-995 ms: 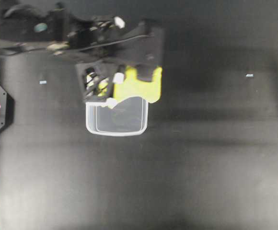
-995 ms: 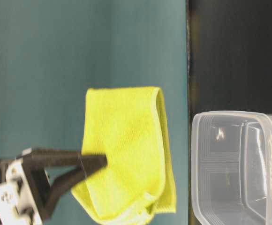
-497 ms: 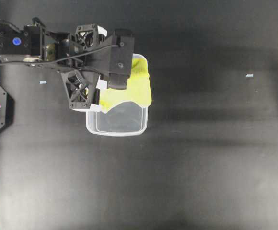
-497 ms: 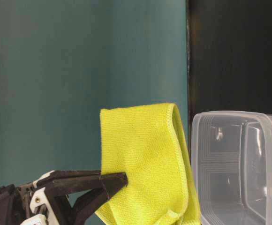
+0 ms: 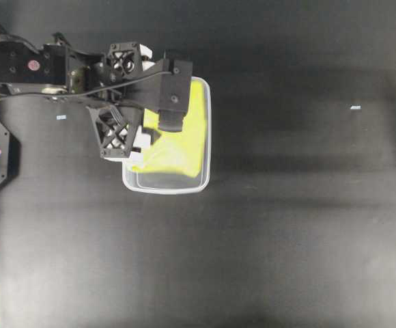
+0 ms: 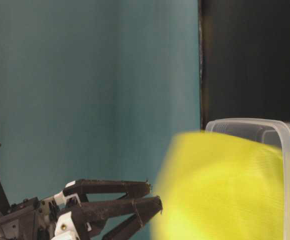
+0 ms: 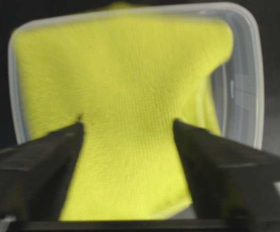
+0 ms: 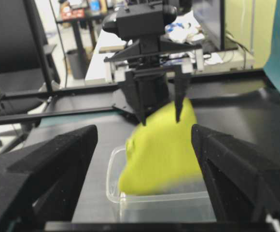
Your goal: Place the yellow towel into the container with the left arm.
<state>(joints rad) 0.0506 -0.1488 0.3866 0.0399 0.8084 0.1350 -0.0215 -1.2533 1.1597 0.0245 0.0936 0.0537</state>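
Left wrist view, nearest first: the two black left fingers [image 7: 38, 164] stand spread wide, one at each lower corner, nothing pinched between them. Left gripper [image 7: 128, 126] is released. Just beyond the tips, the yellow towel [image 7: 125, 92] fills most of the container [image 7: 257, 87], blurred, one corner draped toward the right wall. Clear bottom shows only in a strip along the right side.

Overhead: left arm [image 5: 61, 68] reaches in from the upper left, wrist over the container's [image 5: 164, 187] far end. Towel [image 5: 177, 147] sits inside the rim, covering the upper part; near end of the tub bare and clear. Black table [image 5: 287, 232] all around, a small pale tape mark [image 5: 355, 107] well off to the right.

Table-level view: left fingers [image 6: 115, 189] low at left, tips apart, clear of the towel [image 6: 220, 190]. Towel is a blurred yellow mass against the tub's open side and inside it, clear rim [image 6: 255, 125] above it. Cannot tell whether it touches the bottom yet. Teal backdrop [image 6: 85, 75] behind.

Right wrist view: right fingers [image 8: 43, 169] in the near corners, spread wide, holding nothing; right gripper [image 8: 145, 145] released, well back from the tub [image 8: 164, 205]. Past them the towel [image 8: 159, 145] hangs blurred over the container, left gripper's [image 8: 159, 116] finger tips just above its top edge, apart. Farther back a monitor [image 8: 210, 19] and shelving, out of focus.
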